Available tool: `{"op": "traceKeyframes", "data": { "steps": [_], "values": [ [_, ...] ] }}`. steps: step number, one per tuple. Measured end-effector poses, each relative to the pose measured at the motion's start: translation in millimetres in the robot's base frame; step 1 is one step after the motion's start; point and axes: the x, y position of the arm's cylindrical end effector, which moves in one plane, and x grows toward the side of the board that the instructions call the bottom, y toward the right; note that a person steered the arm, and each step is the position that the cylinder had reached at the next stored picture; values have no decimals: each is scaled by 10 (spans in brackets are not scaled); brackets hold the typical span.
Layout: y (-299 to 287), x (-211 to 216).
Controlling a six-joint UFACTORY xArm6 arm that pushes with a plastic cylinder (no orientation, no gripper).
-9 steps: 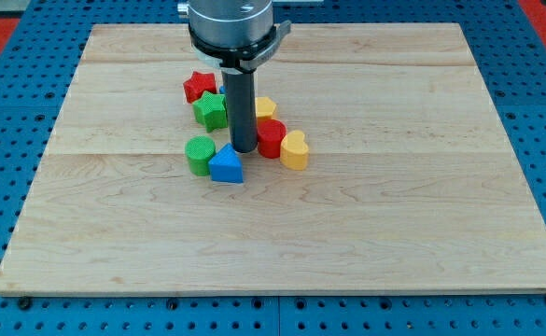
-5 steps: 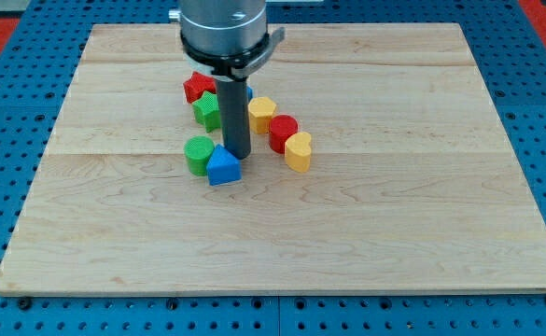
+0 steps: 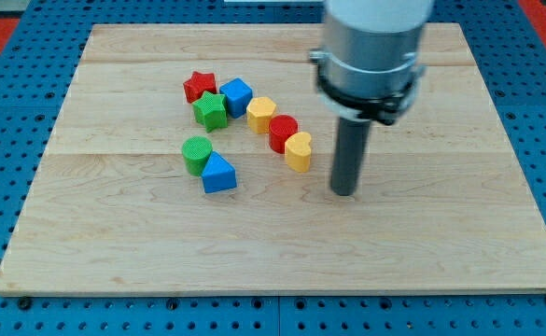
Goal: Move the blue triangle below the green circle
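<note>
The blue triangle (image 3: 218, 174) lies on the wooden board, touching the green circle (image 3: 198, 153) at that block's lower right. My tip (image 3: 344, 191) rests on the board well to the view's right of both, just right of and below the yellow heart (image 3: 298, 150). It touches no block.
A red star (image 3: 199, 86), a green star (image 3: 211, 110) and a blue cube (image 3: 237, 96) cluster above the green circle. A yellow block (image 3: 261, 114), a red cylinder (image 3: 283, 132) and the yellow heart form a diagonal row. The wooden board (image 3: 441, 243) lies on a blue pegboard.
My tip has moved from beside the blue triangle far to the view's right and slightly down. The blue triangle has shifted a little down and left. The blue cube is now uncovered.
</note>
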Motion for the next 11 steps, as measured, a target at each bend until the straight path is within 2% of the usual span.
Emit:
{"op": "traceKeyframes", "data": {
  "steps": [1,2,4,5,6,8,11],
  "values": [
    [87,-281],
    [-193,-376],
    [-719,-374],
    [-672,-180],
    [-946,-25],
    [-1651,-52],
    [-1693,-570]
  ]
}}
